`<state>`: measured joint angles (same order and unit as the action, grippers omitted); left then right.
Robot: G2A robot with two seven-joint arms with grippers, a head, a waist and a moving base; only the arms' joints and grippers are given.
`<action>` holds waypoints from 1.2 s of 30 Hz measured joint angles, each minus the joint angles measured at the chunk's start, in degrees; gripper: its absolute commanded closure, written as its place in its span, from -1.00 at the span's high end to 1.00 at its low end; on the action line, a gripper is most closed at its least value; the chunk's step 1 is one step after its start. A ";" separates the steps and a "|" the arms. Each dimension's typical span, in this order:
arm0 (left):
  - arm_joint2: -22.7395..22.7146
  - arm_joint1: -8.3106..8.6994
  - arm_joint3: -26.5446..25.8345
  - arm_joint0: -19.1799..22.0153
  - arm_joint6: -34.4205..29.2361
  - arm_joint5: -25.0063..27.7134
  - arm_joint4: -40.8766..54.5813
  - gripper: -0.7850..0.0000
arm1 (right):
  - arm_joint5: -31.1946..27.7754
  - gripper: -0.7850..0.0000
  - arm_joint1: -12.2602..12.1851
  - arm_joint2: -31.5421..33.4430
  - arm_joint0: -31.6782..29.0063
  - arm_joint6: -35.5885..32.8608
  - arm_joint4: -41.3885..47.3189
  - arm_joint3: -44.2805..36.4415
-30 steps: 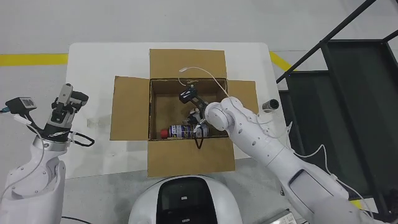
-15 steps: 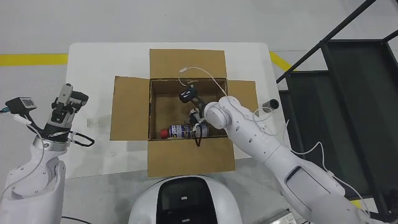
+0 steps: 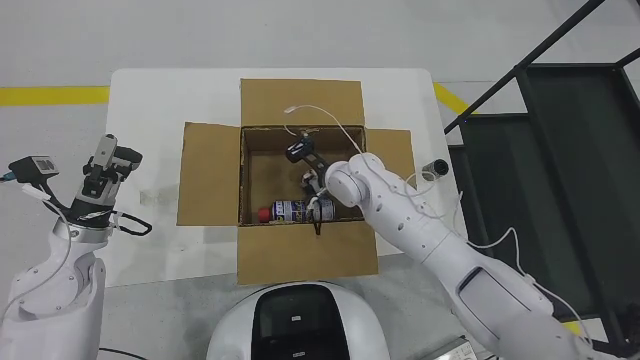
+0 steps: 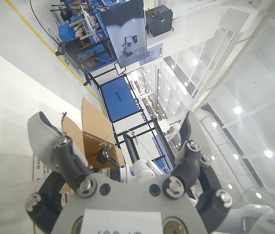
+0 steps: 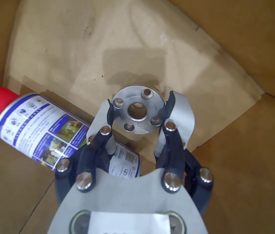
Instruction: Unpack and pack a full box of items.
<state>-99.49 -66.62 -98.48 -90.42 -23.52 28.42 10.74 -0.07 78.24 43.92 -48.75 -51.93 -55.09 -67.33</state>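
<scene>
The round, flat steel flange with four bolt holes [image 5: 137,110] sits inside the open brown cardboard box [image 3: 300,100], its face turned to the wrist. The right arm's fingers [image 5: 181,115] are narrowed across its rim, one on each side, holding it. They have only just closed on it, so it is probably not lifted yet. A red-capped blue-and-white spray can [image 5: 37,132] lies on its side just beside it, along the near wall. A straight lift looks safest. The left arm's fingers [image 4: 42,132] are spread wide, well apart, off the white worktop's [image 3: 160,100] left edge.
</scene>
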 measured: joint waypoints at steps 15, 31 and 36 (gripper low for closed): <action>0.00 0.00 0.00 0.00 0.00 0.00 0.00 1.00 | -1.27 -1.00 -1.56 3.87 -3.32 -5.50 -2.78 -6.94; 0.00 0.00 0.00 0.00 0.00 0.00 0.00 1.00 | 0.08 -0.03 1.74 -0.39 1.90 -3.27 0.31 4.47; 0.00 0.00 0.00 0.00 0.00 0.00 0.00 1.00 | 0.44 0.10 2.24 -0.66 2.40 -2.97 0.46 5.67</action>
<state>-99.49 -66.62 -98.48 -90.42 -23.52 28.42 10.74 0.37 80.48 43.27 -46.35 -54.90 -54.63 -61.66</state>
